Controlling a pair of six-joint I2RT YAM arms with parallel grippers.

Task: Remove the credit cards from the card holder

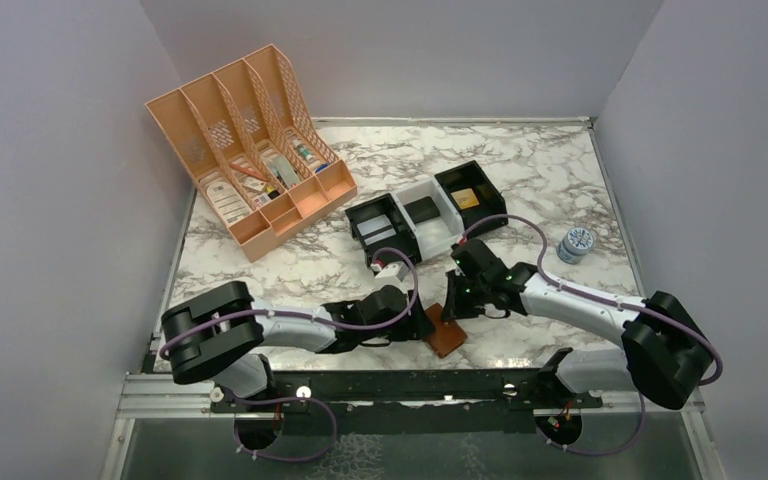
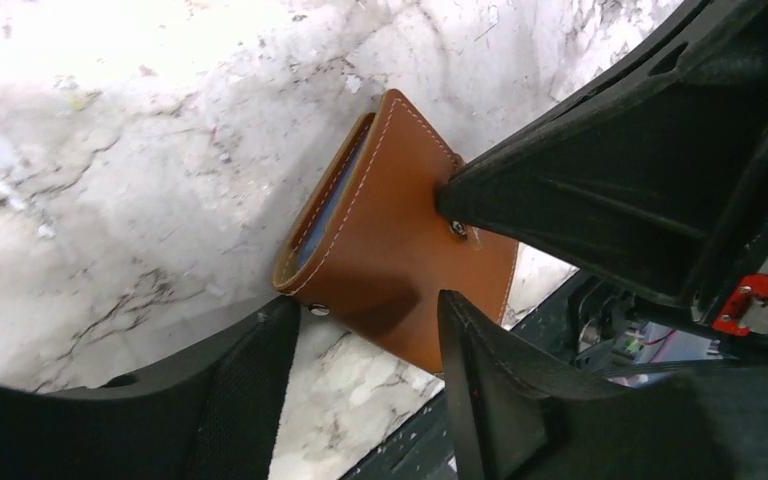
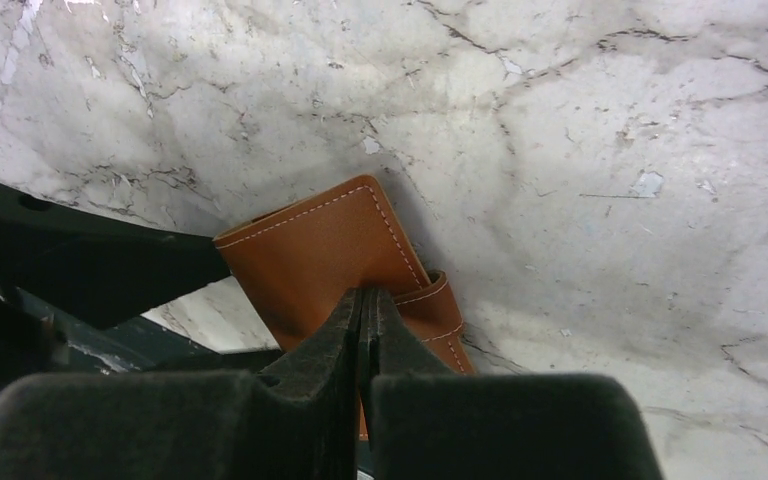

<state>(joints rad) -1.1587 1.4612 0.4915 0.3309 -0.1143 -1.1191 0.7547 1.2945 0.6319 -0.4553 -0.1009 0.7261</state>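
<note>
Where the marble table [image 1: 550,170] meets its near edge, the card holder [image 2: 380,240] sits folded between the two arms, tipped up on one side rather than lying flat. The left gripper [image 2: 365,300] has its fingers spread, one on each side of the holder's lower corner. One finger ends just beside a small metal stud [image 2: 317,310] on the leather, but whether either pad actually presses the leather cannot be made out. The right gripper [image 3: 365,295] has its fingers pressed tight together. Their tips rest on the brown outer face, just beside the snap tab [image 3: 438,300], and it is unclear whether any leather is caught between them. Along the holder's slightly gaping edge runs a blue-grey strip [image 2: 328,205]. It could be lining or the credit cards; the left wrist view does not settle which.

Further back, near the middle of the table, stands a row of black and white trays [image 1: 425,215], touching side by side. A pale flat piece [image 1: 375,232] lies in the leftmost one. A small round tin [image 1: 577,243] stands to their right, well apart from them. At the far left a peach file organiser [image 1: 250,150] leans back towards the wall, with small items in its tall slots.
</note>
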